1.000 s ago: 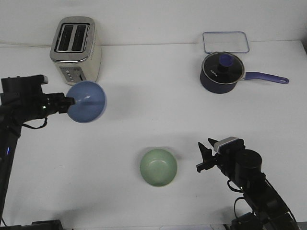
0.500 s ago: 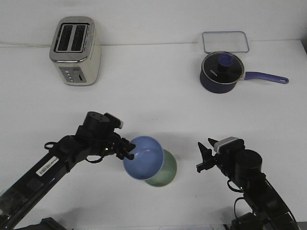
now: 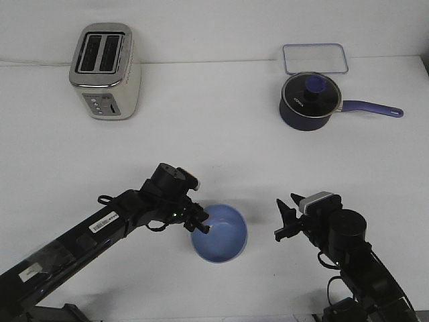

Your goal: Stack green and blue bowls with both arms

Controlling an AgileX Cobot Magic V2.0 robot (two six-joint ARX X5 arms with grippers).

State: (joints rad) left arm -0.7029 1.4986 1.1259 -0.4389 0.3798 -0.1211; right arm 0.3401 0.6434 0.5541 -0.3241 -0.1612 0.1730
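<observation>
The blue bowl (image 3: 221, 235) sits upright at the front middle of the table, on the spot where the green bowl stood. The green bowl is hidden beneath it and no green shows. My left gripper (image 3: 200, 225) is at the blue bowl's left rim, with its fingers closed on the rim. The left arm (image 3: 100, 228), with its white label stickers, reaches in from the lower left. My right gripper (image 3: 287, 218) is open and empty, a short way to the right of the bowl and apart from it.
A cream and chrome toaster (image 3: 105, 70) stands at the back left. A dark navy saucepan with a lid (image 3: 310, 100) and a long handle stands at the back right. A clear rectangular lid (image 3: 315, 58) lies behind it.
My left arm carried the blue bowl from the left, near the toaster, across and down onto the green bowl, which it now covers. The right arm has not moved.
</observation>
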